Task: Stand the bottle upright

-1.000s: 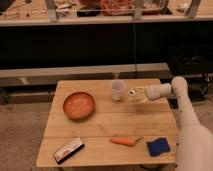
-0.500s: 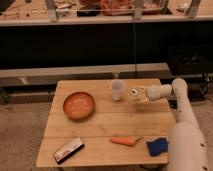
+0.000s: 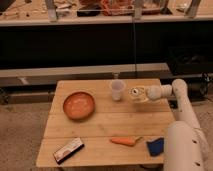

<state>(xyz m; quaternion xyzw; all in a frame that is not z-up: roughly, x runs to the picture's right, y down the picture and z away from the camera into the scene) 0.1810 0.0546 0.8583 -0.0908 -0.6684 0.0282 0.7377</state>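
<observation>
The bottle (image 3: 134, 93) is small and pale cream with tan markings. It is held on its side above the wooden table (image 3: 100, 125), just right of the clear plastic cup (image 3: 117, 89), with one end turned toward the camera. My gripper (image 3: 141, 94) reaches in from the right on the white arm (image 3: 172, 92). It is right at the bottle and holds it by its right side. The contact itself is hidden.
An orange bowl (image 3: 79, 104) sits at the table's left. A carrot (image 3: 125, 141), a blue sponge (image 3: 155, 146) and a flat snack box (image 3: 68, 150) lie along the front edge. A small pale object (image 3: 116, 76) stands at the back edge. Dark shelving runs behind.
The arm has barely moved and the gripper has stayed shut on the bottle. The bottle has stayed beside the cup, still on its side.
</observation>
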